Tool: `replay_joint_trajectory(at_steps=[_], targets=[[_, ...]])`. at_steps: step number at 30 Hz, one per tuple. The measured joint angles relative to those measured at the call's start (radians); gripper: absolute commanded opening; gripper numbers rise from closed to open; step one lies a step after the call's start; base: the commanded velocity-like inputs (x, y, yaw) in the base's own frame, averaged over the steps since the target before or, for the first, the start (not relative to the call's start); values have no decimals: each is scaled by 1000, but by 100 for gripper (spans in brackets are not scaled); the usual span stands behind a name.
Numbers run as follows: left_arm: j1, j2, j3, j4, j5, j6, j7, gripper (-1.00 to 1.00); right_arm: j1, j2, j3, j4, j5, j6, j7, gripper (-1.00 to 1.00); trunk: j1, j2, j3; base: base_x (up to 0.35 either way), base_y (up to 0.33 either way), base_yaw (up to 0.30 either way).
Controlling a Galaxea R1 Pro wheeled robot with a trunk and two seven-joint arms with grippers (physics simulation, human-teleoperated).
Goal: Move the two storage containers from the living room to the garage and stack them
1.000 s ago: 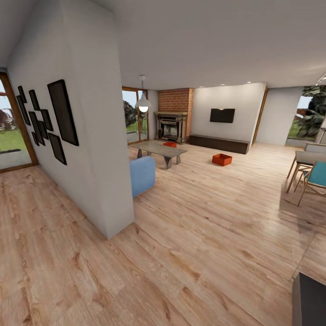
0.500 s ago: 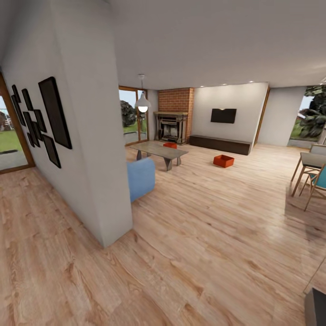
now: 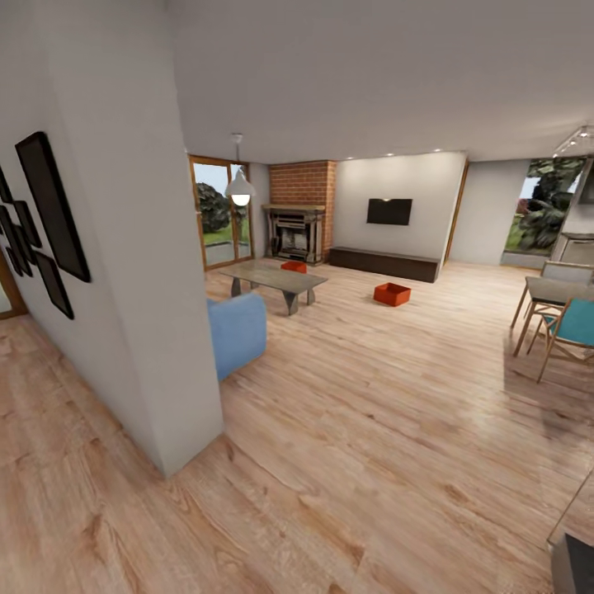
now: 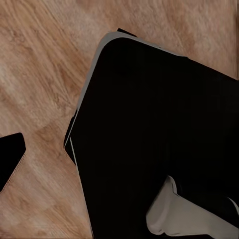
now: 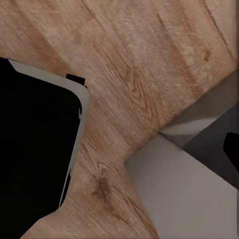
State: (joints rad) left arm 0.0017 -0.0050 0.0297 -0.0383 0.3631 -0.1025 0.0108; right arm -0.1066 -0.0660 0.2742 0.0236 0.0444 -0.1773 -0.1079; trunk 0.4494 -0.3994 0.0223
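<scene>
Two orange-red storage containers stand far ahead in the living room on the light wood plank floor. One container [image 3: 392, 294] sits in the open, in front of the low dark TV bench [image 3: 384, 263]. The other container [image 3: 293, 266] is beyond the grey coffee table [image 3: 272, 279], near the fireplace [image 3: 294, 233]; I cannot tell whether it rests on the floor or on the table. Each wrist view looks down at the robot's black base [image 4: 159, 139] [image 5: 35, 159] over wood planks. A dark fingertip [image 4: 9, 160] shows at the left wrist view's edge, and a dark tip [image 5: 232, 154] at the right wrist view's edge.
A white partition wall [image 3: 124, 247] with black picture frames juts out close on my left, its corner nearest me. A blue sofa [image 3: 235, 330] stands behind it. A dining table with chairs [image 3: 557, 318] is at the right. Open plank floor leads toward the containers.
The whole head view has shifted: the camera moved forward and turned, so the partition wall looms larger at the left and the containers sit slightly further left. The things themselves have not moved.
</scene>
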Motion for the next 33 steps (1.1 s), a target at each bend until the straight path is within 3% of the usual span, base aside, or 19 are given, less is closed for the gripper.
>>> replay_joint_trajectory(at_steps=[33], targets=[[0, -2, 0, -2, 1, -1, -1, 100, 0, 1, 0, 0, -1, 3, 12, 100, 0, 0, 9, 4, 0, -254]])
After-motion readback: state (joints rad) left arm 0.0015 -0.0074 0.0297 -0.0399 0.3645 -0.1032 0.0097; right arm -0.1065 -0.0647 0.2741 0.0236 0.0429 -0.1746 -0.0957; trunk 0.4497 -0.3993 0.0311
